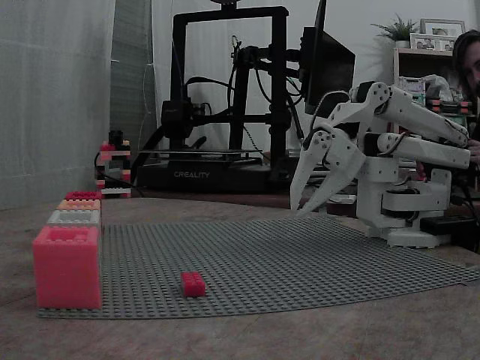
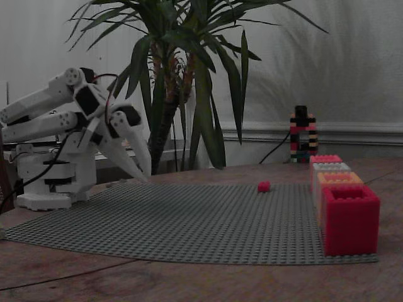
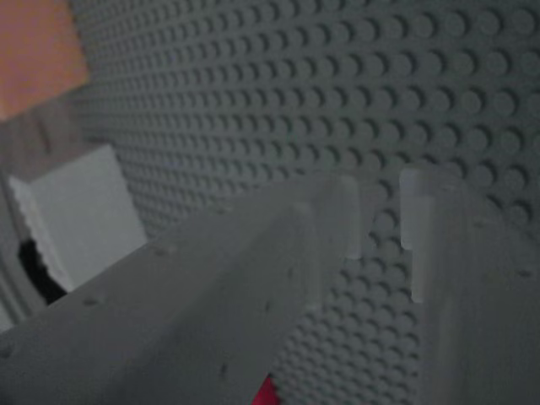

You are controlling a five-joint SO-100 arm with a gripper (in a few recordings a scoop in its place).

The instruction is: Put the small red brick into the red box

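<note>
White arm folded low, end effector angled down over baseplate, fingers slightly spread, empty.

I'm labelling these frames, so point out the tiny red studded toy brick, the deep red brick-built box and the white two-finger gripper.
tiny red studded toy brick [image 1: 193, 283], a fixed view, front face
deep red brick-built box [image 2: 350, 219], a fixed view, front wall
white two-finger gripper [image 1: 301, 205], a fixed view, between fingertips
</note>
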